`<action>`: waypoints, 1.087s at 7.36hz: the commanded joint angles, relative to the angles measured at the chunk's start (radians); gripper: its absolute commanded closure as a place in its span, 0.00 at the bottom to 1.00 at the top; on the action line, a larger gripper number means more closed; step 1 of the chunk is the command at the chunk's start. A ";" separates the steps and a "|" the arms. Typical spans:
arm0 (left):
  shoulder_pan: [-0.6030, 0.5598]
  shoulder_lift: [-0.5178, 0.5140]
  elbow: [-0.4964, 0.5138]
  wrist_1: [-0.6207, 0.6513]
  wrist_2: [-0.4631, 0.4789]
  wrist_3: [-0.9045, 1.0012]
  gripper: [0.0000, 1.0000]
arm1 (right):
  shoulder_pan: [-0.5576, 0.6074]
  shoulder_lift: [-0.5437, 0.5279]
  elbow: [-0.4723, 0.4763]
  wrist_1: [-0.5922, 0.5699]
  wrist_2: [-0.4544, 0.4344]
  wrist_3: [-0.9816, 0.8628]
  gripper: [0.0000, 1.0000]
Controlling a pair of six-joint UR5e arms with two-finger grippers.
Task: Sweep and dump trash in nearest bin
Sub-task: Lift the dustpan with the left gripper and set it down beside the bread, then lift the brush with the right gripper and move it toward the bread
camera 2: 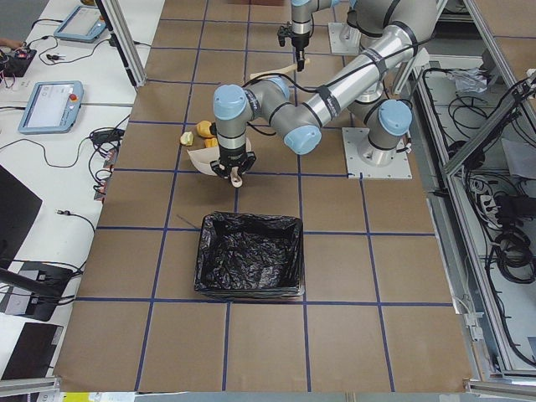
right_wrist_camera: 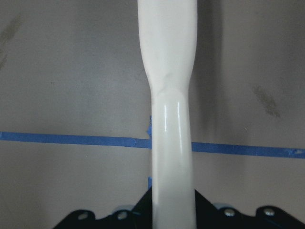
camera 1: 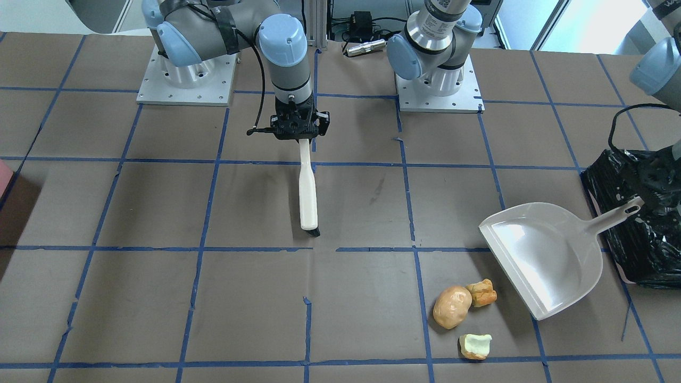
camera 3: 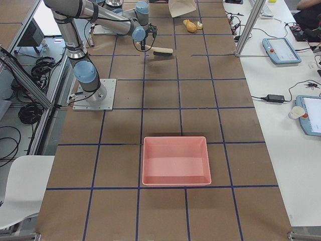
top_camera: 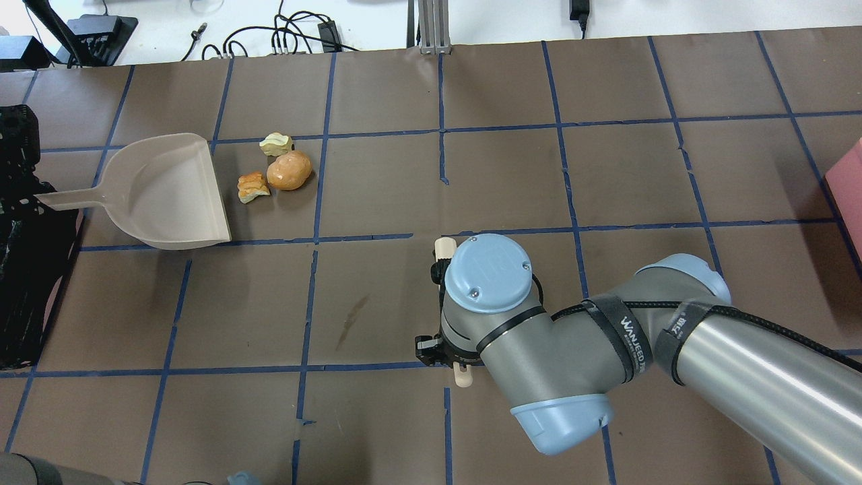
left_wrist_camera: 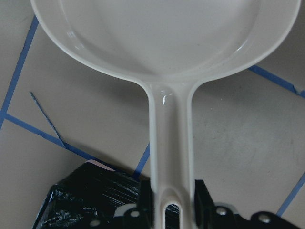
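Seen from over the robot's shoulders, the bin [top_camera: 30, 296], lined with a crinkly black bag, stands at the far left edge of the desk [top_camera: 512, 182]. The left tool [left_wrist_camera: 172, 202] hangs over the rim of the bin. Its fingers [left_wrist_camera: 145, 200] are closed on the slotted end of the white dustpan's handle [top_camera: 67, 199].

The dustpan [top_camera: 168, 192] reaches out from there across the desk. Its open mouth faces right, toward the trash.

The orange-brown crusty chunk [top_camera: 253, 187] lies just beside that mouth, apart from the lip. The tan potato-shaped lump [top_camera: 289, 170] sits against the chunk on its right. The pale yellow-green bitten piece [top_camera: 277, 143] lies near both, a little farther from the robot. All three scraps are on the desk, outside the dustpan. They lie near the left tool's pan but well apart from the right tool.

Further right, near the middle of the desk, the right tool [camera 1: 303, 137] is clamped on the narrow end of a cream hand brush [camera 1: 307, 191]. The brush points away from the robot, with its dark bristles [camera 1: 312, 232] at the far tip. Whether the bristles touch the desk cannot be told. The trash lies between this brush and the dustpan.

A pink rectangular tub [camera 3: 175, 160] stands at the far right.
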 commanded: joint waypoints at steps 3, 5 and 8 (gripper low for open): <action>-0.005 -0.135 0.109 -0.037 0.051 0.067 1.00 | 0.001 0.000 -0.001 0.030 -0.003 0.007 0.31; -0.037 -0.151 0.110 -0.016 0.048 0.067 1.00 | -0.002 0.004 -0.002 0.030 -0.009 -0.005 0.28; -0.047 -0.157 0.104 -0.005 0.039 0.069 1.00 | -0.008 0.006 -0.002 0.030 -0.020 -0.017 0.24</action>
